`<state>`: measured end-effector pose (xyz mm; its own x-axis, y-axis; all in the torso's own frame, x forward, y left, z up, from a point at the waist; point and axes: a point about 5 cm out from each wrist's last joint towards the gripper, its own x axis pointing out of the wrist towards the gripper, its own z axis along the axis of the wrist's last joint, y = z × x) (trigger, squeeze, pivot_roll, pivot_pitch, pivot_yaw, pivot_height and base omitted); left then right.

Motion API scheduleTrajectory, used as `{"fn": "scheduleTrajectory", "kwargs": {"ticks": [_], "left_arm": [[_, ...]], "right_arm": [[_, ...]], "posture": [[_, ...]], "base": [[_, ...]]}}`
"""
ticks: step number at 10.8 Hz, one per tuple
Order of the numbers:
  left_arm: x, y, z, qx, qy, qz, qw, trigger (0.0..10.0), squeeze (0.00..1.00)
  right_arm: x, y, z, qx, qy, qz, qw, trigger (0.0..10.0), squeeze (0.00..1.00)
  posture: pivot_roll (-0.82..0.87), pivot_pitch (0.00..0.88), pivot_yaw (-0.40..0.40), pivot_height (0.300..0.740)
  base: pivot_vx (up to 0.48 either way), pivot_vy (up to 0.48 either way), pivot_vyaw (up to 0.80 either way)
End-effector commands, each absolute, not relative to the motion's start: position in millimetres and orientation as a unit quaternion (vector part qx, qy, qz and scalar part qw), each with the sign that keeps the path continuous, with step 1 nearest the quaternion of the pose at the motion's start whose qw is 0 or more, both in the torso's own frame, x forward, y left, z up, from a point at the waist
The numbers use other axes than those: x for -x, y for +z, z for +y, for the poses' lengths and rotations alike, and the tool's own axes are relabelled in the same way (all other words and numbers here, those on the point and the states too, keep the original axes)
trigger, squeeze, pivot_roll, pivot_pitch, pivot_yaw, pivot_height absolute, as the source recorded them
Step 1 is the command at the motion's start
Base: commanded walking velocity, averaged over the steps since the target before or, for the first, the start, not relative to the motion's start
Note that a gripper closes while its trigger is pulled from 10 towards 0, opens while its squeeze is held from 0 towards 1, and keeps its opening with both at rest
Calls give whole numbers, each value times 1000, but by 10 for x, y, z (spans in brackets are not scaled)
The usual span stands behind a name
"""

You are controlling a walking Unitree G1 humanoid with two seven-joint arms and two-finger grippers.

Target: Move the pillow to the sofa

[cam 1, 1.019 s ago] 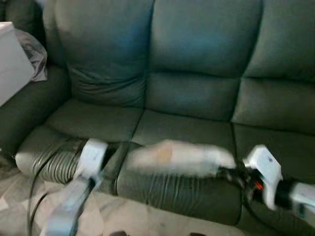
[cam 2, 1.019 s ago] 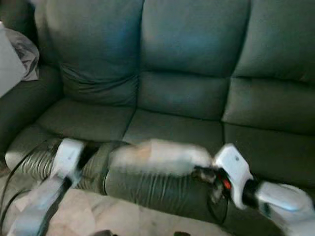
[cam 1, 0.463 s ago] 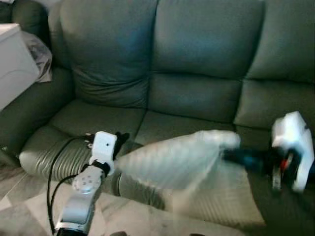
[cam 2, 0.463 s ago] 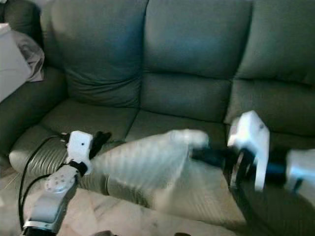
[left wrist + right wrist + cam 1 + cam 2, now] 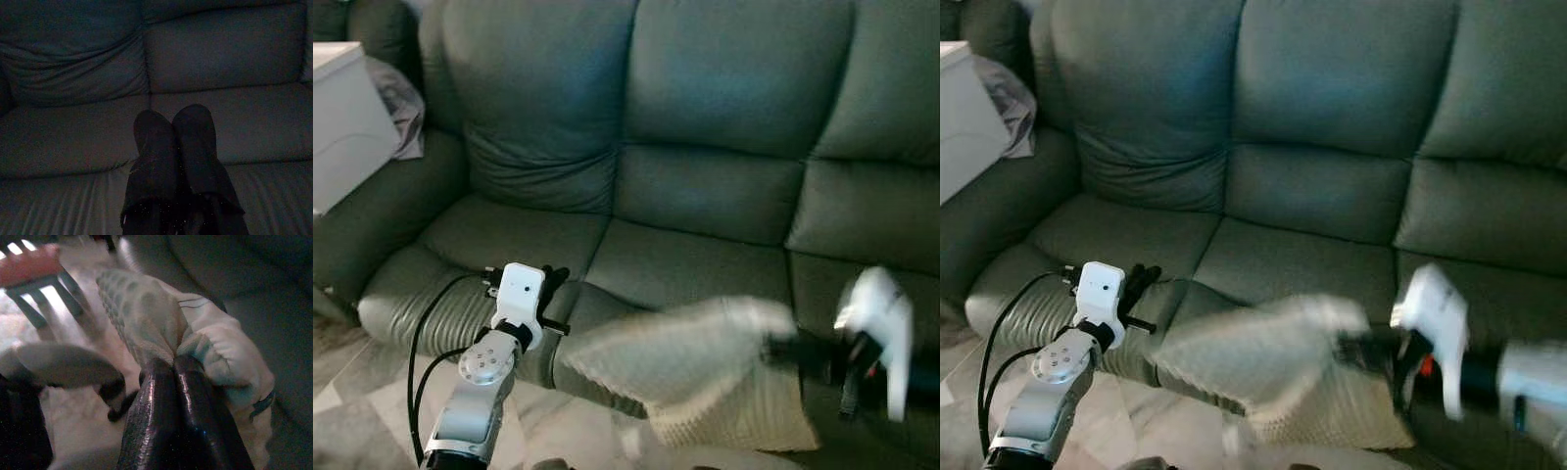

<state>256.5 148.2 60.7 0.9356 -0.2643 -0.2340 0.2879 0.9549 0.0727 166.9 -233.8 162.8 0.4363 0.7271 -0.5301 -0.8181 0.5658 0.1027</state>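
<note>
A pale, textured pillow [image 5: 690, 367] hangs blurred in front of the dark green sofa [image 5: 705, 186], over the front edge of its middle and right seats. My right gripper [image 5: 171, 367] is shut on a pinched corner of the pillow [image 5: 161, 318], and its white wrist [image 5: 876, 333] shows at the right. My left gripper [image 5: 551, 284] is held low over the front edge of the left seat, apart from the pillow. In the dark left wrist view its fingers [image 5: 154, 134] are pressed together with nothing between them, pointing at the sofa seat.
A white box [image 5: 347, 122] and a grey cloth [image 5: 403, 108] sit on the sofa's left armrest. Pale marbled floor [image 5: 372, 411] runs along the front of the sofa. A red-seated stool [image 5: 34, 267] shows in the right wrist view.
My right gripper has swung the pillow, lifting it over the seat and now lowering it toward the seat's front edge. The left arm has risen slightly and then held still.
</note>
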Motion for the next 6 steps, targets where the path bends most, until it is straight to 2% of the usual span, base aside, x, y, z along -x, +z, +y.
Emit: {"fn": "scheduleTrajectory", "kwargs": {"ticks": [1, 2, 3, 4, 6], "left_arm": [[-2568, 619, 1510, -61, -137, 111, 983, 10000, 0], [-2561, 611, 1528, -66, -137, 116, 982, 10000, 0], [-2551, 654, 1545, -69, -138, 114, 981, 10000, 0], [-2540, 681, 1560, -71, -140, 114, 981, 10000, 0], [-2491, 704, 1589, -77, -147, 119, 979, 10000, 0]], "right_arm": [[-1694, 1627, -2355, 108, 452, 261, 846, 10000, 0], [-1715, 1372, -2461, 145, 402, 284, 858, 10000, 0], [-1856, 1195, -2552, 205, 324, 275, 882, 10000, 0], [-2020, 1179, -2651, 236, 245, 251, 906, 10000, 0], [-2244, 1279, -2809, 280, 114, 194, 933, 10000, 0]], "posture": [[-149, 0, 67, 740], [-139, 0, 72, 740], [-114, 0, 83, 740], [-103, 0, 91, 740], [-79, 0, 111, 740]], "base": [[0, 0, 0], [0, 0, 0], [0, 0, 0], [0, 0, 0], [0, 0, 0]]}}
